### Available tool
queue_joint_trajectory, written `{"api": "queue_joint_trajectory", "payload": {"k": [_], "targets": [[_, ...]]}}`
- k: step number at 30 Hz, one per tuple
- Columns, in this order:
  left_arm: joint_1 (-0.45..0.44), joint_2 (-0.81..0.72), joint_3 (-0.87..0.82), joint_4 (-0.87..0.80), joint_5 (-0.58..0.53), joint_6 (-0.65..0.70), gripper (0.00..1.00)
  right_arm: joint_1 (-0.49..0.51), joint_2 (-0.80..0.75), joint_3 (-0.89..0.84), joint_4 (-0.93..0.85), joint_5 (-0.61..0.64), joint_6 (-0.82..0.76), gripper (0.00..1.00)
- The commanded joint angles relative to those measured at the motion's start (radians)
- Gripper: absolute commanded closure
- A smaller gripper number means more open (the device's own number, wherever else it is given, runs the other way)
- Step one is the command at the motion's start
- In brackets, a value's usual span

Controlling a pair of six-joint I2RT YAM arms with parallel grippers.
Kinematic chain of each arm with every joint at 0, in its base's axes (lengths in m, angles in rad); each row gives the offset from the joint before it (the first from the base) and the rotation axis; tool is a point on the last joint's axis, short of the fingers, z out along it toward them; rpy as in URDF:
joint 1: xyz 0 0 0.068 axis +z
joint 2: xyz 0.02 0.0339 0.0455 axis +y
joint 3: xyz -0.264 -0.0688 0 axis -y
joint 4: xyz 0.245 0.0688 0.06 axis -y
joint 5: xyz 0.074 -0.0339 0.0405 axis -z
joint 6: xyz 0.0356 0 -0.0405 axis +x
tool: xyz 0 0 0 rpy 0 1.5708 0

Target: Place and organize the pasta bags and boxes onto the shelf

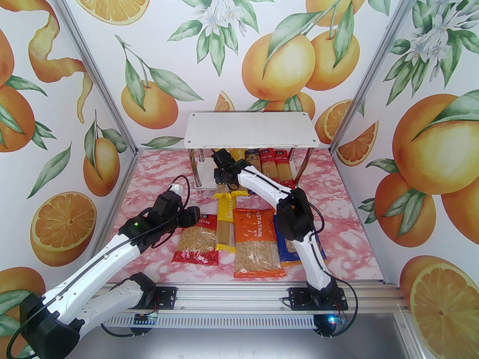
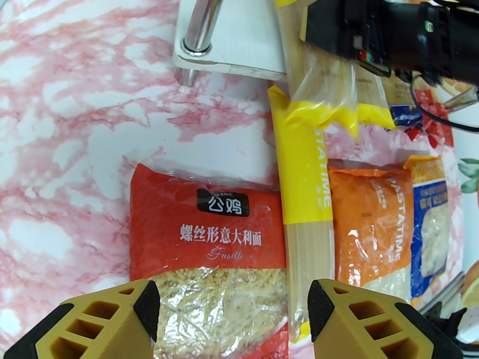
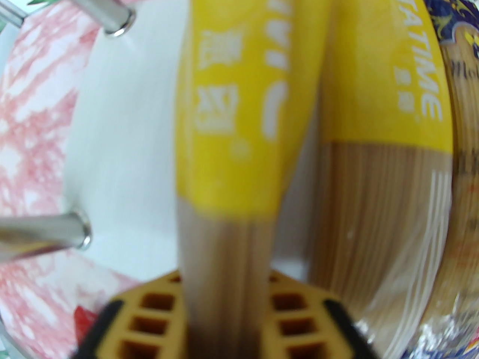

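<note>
Lying within right tool (image 3: 226, 305): yellow pack (image 3: 239, 107)

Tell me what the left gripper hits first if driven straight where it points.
Most likely the red pasta bag: the open left gripper points at its clear lower part. One finger lines up near the yellow spaghetti pack beside it, so that could touch too. Height is unclear.

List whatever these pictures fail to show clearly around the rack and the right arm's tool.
- Right wrist view: blur hides whether the right tool presses on or merely flanks the long yellow plastic spaghetti pack between its fingers.
- Top external view: the upper board of the white two-tier chrome-legged shelf hides most of its lower board.
- Top external view: the right arm covers much of the wide blue plastic pasta bag.
</note>
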Motion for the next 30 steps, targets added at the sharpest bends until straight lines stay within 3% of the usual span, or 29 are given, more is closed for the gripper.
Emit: {"api": "queue_joint_trajectory", "payload": {"k": [1,5,8,12,23,30], "targets": [[0.009,-0.002,0.017,0.001,0.011,0.014,0.27,-0.033,0.030,0.041,0.050,0.062,0.020,0.69],[0.009,-0.008,0.013,-0.004,0.009,0.013,0.27,-0.034,0.034,0.033,0.055,0.061,0.036,0.69],[0.013,-0.015,0.007,-0.004,0.009,0.008,0.24,-0.034,0.032,0.007,0.076,0.043,0.067,0.61],[0.012,-0.012,0.007,-0.004,0.008,0.011,0.22,-0.035,0.024,-0.023,0.106,-0.004,0.106,0.59],[0.013,-0.010,0.001,0.003,0.011,0.010,0.21,-0.033,-0.045,-0.150,0.191,-0.055,0.155,0.33],[0.013,0.003,-0.004,0.011,0.014,0.017,0.19,-0.032,-0.102,-0.210,0.262,-0.064,0.149,0.34]]}}
